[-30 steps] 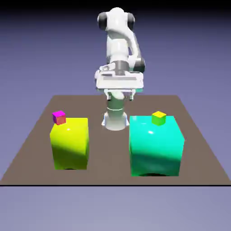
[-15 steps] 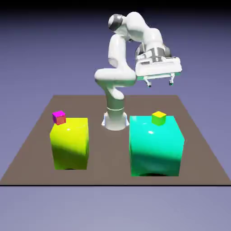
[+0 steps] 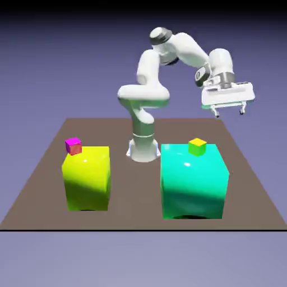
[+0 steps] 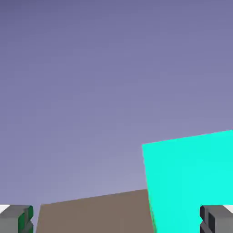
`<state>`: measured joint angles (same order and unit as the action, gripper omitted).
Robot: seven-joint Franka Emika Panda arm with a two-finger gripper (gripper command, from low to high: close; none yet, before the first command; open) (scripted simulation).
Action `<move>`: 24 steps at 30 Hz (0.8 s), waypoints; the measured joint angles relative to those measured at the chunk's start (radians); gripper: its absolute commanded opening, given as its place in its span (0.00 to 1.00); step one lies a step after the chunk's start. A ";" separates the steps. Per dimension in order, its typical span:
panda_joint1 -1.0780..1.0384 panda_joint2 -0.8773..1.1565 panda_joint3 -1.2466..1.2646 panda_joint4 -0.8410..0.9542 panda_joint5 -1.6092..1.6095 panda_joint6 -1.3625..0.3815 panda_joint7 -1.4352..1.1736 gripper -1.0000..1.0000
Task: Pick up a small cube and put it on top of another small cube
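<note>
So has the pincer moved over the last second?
Yes. The pincer has swung toward the exterior view's right: it was above the robot's base, and now hangs open past the teal block.

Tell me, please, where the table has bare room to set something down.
Bare table lies between the yellow block and the teal block, along the front edge, and outside each block. The block tops are mostly bare; the magenta cube and yellow-green cube occupy rear corners.
</note>
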<state>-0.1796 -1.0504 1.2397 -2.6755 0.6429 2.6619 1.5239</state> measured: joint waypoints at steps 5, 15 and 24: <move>-0.028 -0.070 0.181 0.020 0.094 -0.055 0.114 0.50; -0.084 -0.211 0.544 0.059 0.282 -0.164 0.343 0.50; -0.184 -0.304 0.800 0.107 0.445 -0.163 0.426 0.50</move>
<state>-0.3638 -1.3542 2.0397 -2.5681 1.0880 2.4992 1.9499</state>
